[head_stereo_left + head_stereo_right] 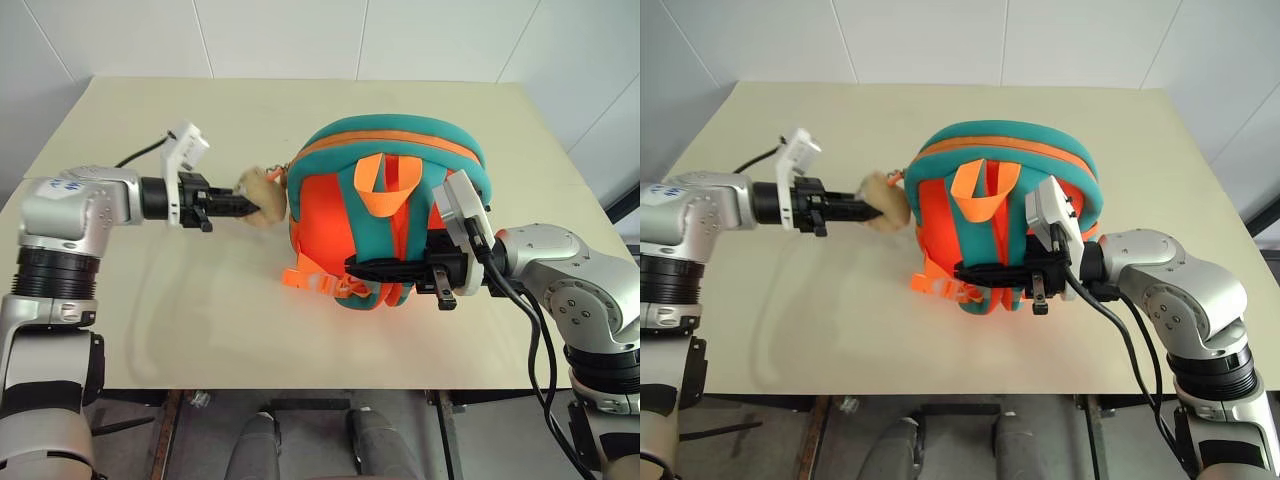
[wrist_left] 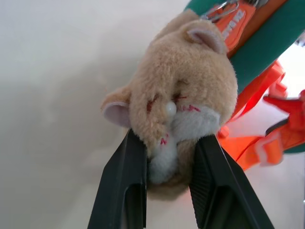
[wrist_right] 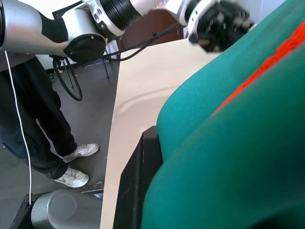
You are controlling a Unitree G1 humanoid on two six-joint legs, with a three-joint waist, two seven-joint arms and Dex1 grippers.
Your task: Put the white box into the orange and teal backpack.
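Left claw (image 2: pixel 167 186) grasps the tan plush (image 2: pixel 178 100); right claw (image 1: pixel 375 268) clenches the backpack (image 1: pixel 400 160); no legible writing.

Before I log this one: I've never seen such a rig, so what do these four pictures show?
This is a two-armed humanoid robot at a cream table. Two pictures look down from its head; the other two come from cameras on its wrists. An orange and teal backpack lies on the table. The left gripper has its black fingers closed on the tan plush toy clipped to the backpack. The right gripper is shut on the backpack's near teal edge. A person's legs stand beside the table.
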